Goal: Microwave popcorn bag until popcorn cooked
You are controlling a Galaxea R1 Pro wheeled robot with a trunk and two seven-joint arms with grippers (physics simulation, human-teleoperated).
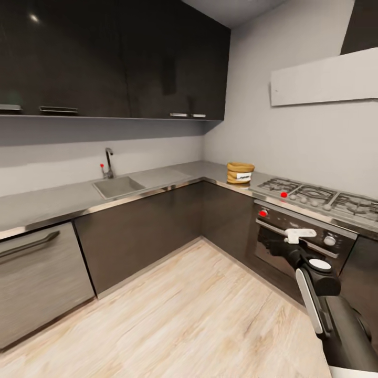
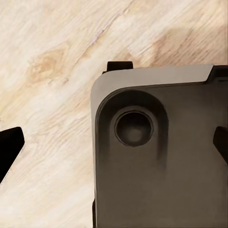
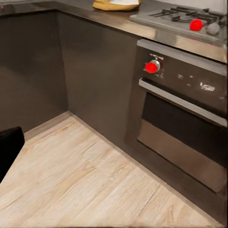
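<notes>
One popcorn bag is noted upright on the countertop, just beside the gas hob. Approach is judged under way; closer positioning is required. Jaw state cannot be told.

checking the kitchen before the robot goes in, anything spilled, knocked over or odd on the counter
Nothing stands out. The popcorn bag stands upright on the countertop in the corner, just left of the gas hob, with nothing spilled around it. The sink and the oven door look normal and closed.
</notes>
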